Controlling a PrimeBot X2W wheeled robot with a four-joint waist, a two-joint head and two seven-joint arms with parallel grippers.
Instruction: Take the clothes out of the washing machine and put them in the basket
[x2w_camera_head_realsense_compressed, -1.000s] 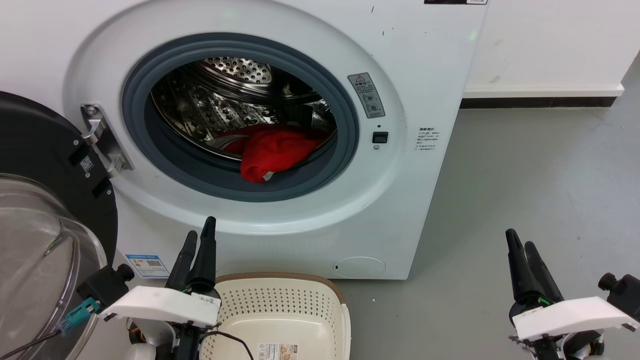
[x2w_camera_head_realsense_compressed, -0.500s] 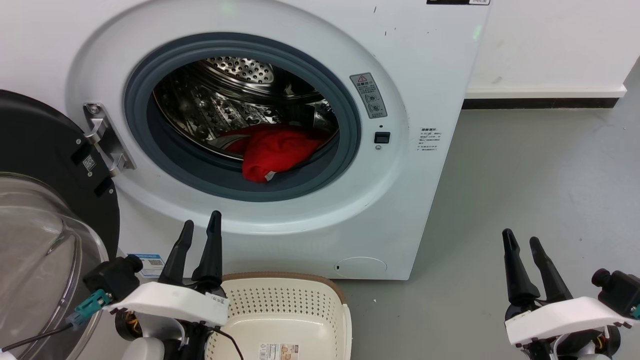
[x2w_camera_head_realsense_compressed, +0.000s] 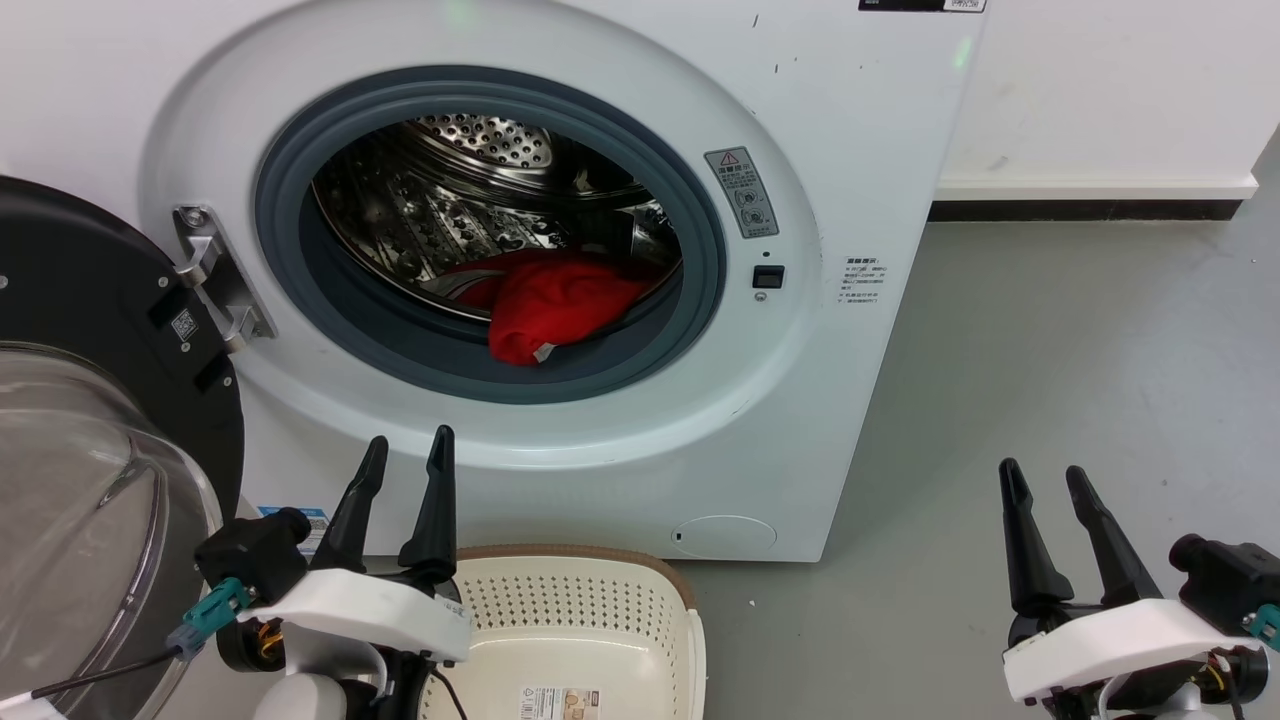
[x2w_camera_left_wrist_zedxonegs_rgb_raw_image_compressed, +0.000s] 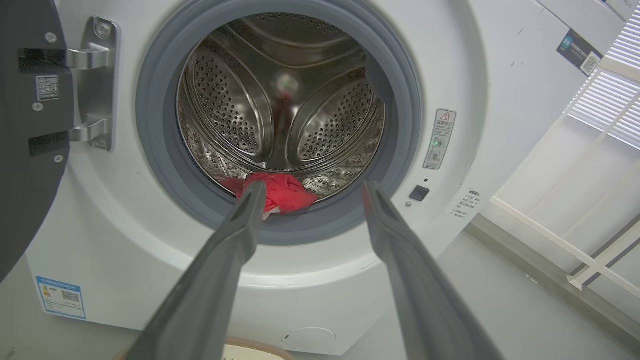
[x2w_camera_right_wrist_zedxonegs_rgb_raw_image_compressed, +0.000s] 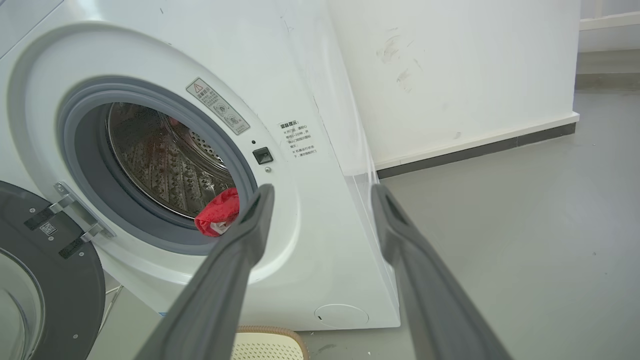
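Left claw (x2w_camera_head_realsense_compressed: 410, 437) and right claw (x2w_camera_head_realsense_compressed: 1041, 468) gape empty; one clothes heap (x2w_camera_head_realsense_compressed: 555, 300) inside washing machine (x2w_camera_head_realsense_compressed: 830, 150), one basket (x2w_camera_head_realsense_compressed: 560, 552).

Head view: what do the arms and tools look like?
Left tool and right tool: two long black tapered fingers each on a white wrist shell, with a black knobbed module beside it. Left wrist carries a teal connector with a thin black cable.

A smooth grey floor (x2w_camera_head_realsense_compressed: 1050, 350) runs to a scuffed white wall (x2w_camera_head_realsense_compressed: 1100, 90) edged by a dark baseboard (x2w_camera_head_realsense_compressed: 1080, 208).
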